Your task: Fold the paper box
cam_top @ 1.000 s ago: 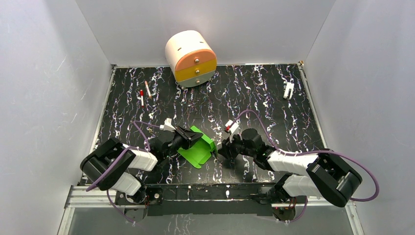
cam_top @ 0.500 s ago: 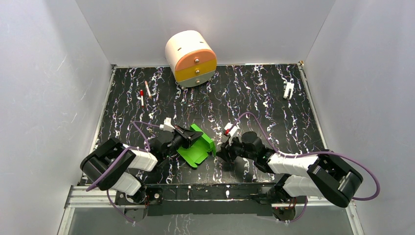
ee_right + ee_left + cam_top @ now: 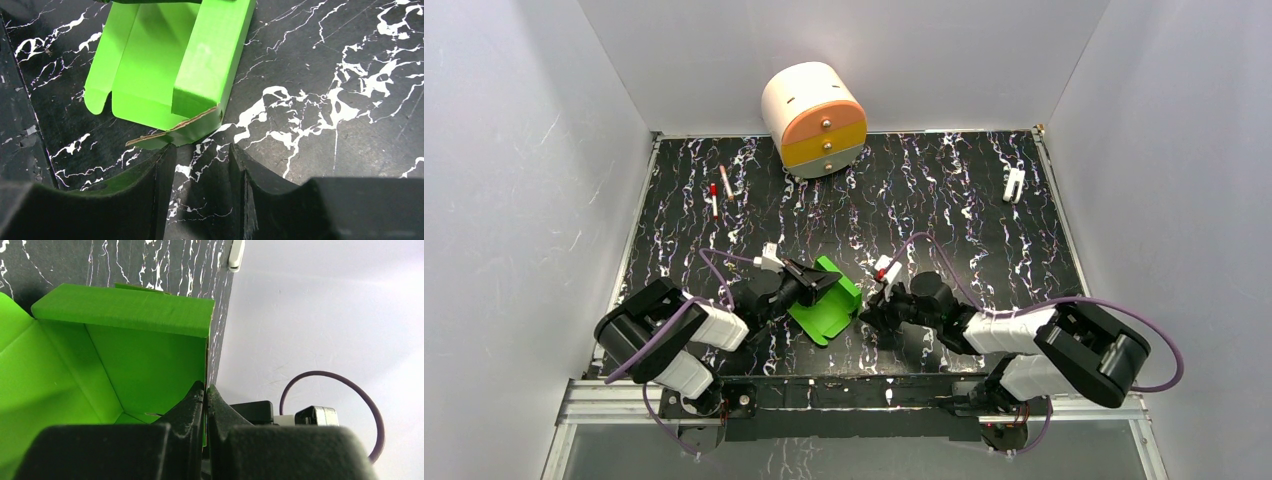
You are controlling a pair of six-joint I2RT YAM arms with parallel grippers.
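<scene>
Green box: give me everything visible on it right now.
The paper box is bright green thin card, half folded: base panel flat on the black marbled table, walls raised, one looking doubled into a thick rim, a rounded tab lying flat at one end. A corner flap shows a raw brown edge. It lies near the table's front edge. The left gripper is shut on a raised wall's edge; the right gripper, open, sits just short of the corner flap, contact unclear.

Bright, even, diffuse light from above. Soft faint shadows beneath arms (image 3: 709,325). Top view sharp. Wrist views: dark foreground out of focus, paper box (image 3: 125,355) vividly saturated.
</scene>
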